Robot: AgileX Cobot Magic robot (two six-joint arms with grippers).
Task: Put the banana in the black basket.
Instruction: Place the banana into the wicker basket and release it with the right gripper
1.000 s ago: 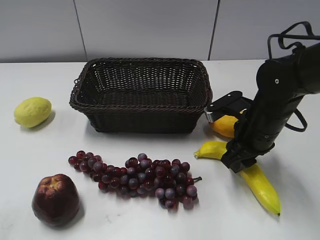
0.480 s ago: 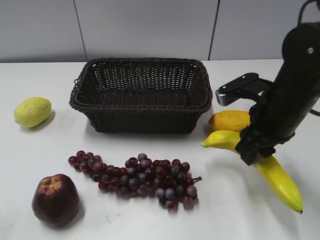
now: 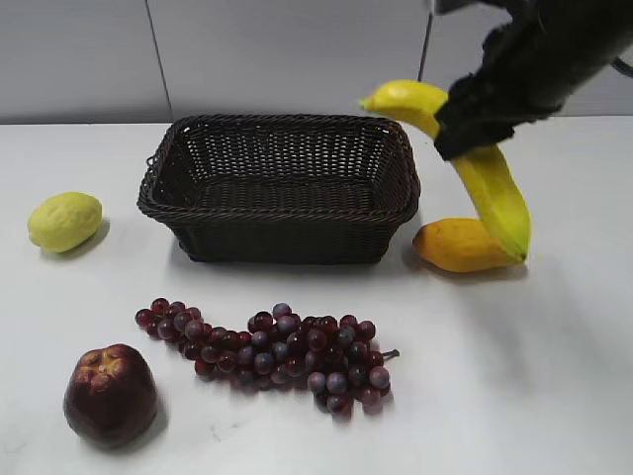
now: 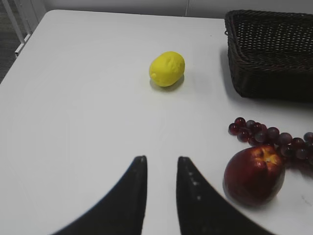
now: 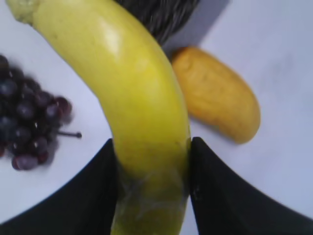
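My right gripper (image 3: 465,134) is shut on the banana (image 3: 495,193), a long curved yellow fruit, and holds it in the air above the right end of the black basket (image 3: 282,188). The banana's upper end is over the basket's right rim; its lower end hangs in front of the mango. In the right wrist view the banana (image 5: 137,98) fills the gap between the two fingers of my right gripper (image 5: 152,147). My left gripper (image 4: 159,164) is open and empty, high over the table near the apple; it is out of the exterior view.
An orange-yellow mango (image 3: 460,245) lies right of the basket. A bunch of dark grapes (image 3: 272,351) lies in front of the basket, a dark red apple (image 3: 109,396) at front left, a yellow-green lemon (image 3: 64,220) at far left.
My right gripper has lifted the banana off the table and carried it up and back-left, from beside the mango to above the basket's right rim. The other fruit has not moved.
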